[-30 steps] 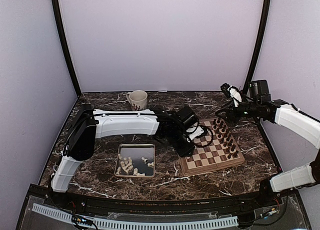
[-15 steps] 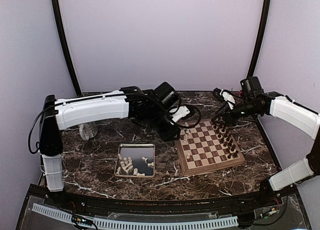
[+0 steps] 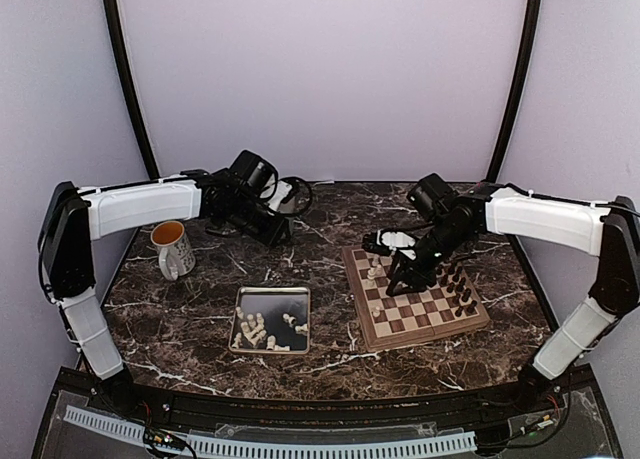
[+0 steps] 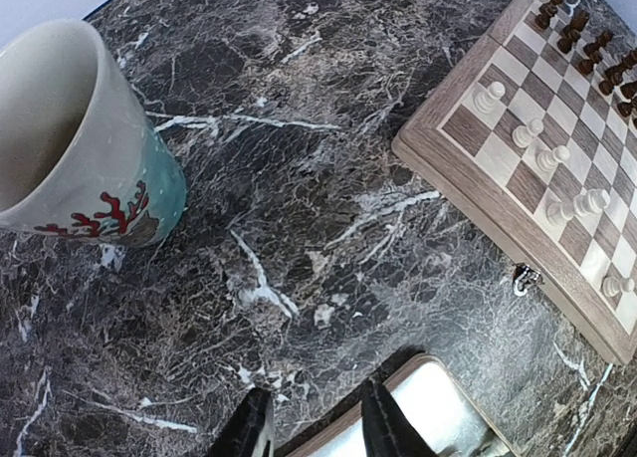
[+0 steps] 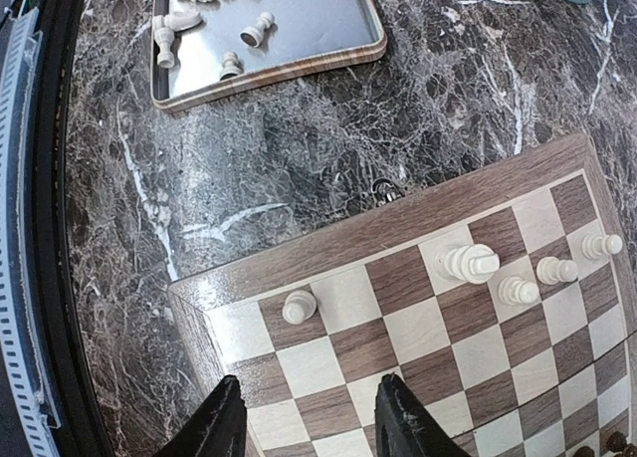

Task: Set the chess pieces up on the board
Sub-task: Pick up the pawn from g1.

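Dark marble table (image 3: 330, 364) carries everything. Wooden board (image 3: 428, 314) lies flat, right of centre. Silver tray (image 3: 272, 290) sits left of board, not touching it. Ceramic mug (image 3: 172, 251) stands upright, far left. Over bare marble by tray corner, left gripper (image 4: 318, 429): jaws apart, nothing between. Over board's edge squares, right gripper (image 5: 311, 427): jaws apart, empty, near lone cream piece. Cream chess pieces (image 5: 468, 263): several upright along board's left side, others loose in tray. Row of dark pieces (image 3: 458, 284) on board's right edge.

Pale lilac walls (image 3: 320, 79), black poles (image 3: 128, 79), marble tabletop (image 3: 320, 364)
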Tool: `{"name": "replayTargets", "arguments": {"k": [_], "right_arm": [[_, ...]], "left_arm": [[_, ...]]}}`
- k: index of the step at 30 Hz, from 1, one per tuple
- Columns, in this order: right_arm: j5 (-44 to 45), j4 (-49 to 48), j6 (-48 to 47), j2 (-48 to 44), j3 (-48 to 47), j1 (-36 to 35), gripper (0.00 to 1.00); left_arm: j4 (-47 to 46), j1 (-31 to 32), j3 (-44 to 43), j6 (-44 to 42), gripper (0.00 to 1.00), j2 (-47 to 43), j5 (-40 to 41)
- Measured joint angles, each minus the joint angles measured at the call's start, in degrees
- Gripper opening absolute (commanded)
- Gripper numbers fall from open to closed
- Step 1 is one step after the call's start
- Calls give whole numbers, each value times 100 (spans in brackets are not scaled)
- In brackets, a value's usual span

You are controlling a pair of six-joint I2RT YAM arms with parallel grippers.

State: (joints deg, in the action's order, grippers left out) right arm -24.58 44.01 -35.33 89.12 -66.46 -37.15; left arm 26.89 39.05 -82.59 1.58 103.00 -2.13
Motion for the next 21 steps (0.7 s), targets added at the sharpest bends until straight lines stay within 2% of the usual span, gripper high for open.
{"name": "replayTargets", "arguments": {"k": [9, 21], "right_arm": [[643, 116, -50, 444, -269, -638, 45], [1193, 146, 0, 1029, -487, -938, 40]], "left_arm": [[-315, -15, 181, 216, 33, -289, -66], [-411, -15, 197, 232, 33, -361, -142]]}}
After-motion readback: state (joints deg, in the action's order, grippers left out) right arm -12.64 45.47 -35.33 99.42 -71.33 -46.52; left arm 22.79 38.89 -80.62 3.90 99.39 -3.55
